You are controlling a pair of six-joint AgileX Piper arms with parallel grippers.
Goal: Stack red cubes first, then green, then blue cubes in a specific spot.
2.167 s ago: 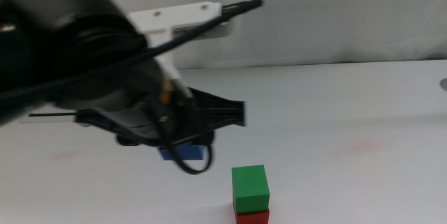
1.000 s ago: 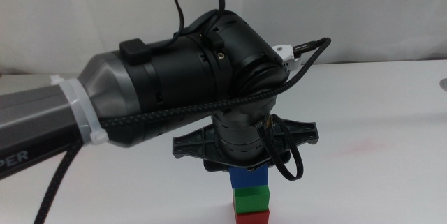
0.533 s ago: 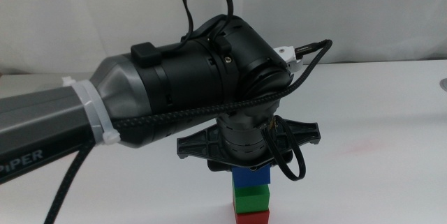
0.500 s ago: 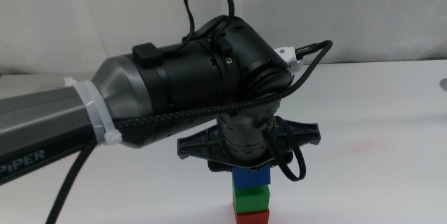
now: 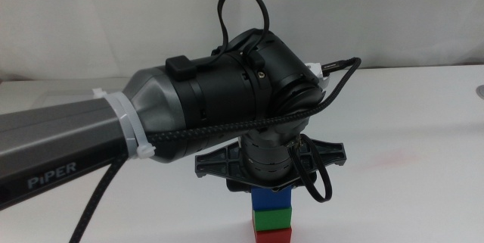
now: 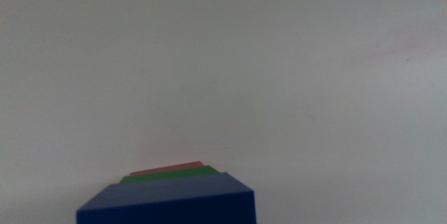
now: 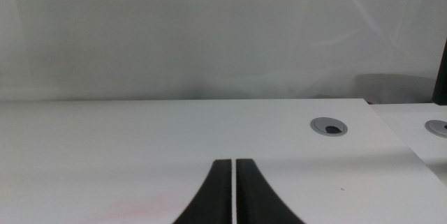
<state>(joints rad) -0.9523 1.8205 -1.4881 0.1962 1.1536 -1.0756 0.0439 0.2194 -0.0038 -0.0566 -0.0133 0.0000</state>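
Cubes stand in a single column on the white table (image 5: 423, 152) in the middle view: the red cube (image 5: 273, 235) at the bottom edge of the picture, the green cube (image 5: 272, 218) on it, and the blue cube (image 5: 270, 200) on top, its upper part hidden by the arm. The left gripper (image 5: 270, 186) comes in from the left side on a large black and grey arm and points straight down over the stack, right at the blue cube. Its jaws are hidden under the wrist body, so whether they are parted or clamped cannot be told from here.

Seen from the left wrist, the blue cube (image 6: 167, 203) fills the lower edge, with thin slivers of the green cube (image 6: 171, 174) and the red cube (image 6: 167, 167) showing just past it on the bare table (image 6: 279, 77). The jaws do not appear in this picture.

From the right wrist, the right gripper (image 7: 232, 182) waits over the table (image 7: 105, 154), its two dark jaws pressed together with only a hairline gap and nothing between them. A round grey grommet (image 7: 328, 126) sits in the tabletop farther off.
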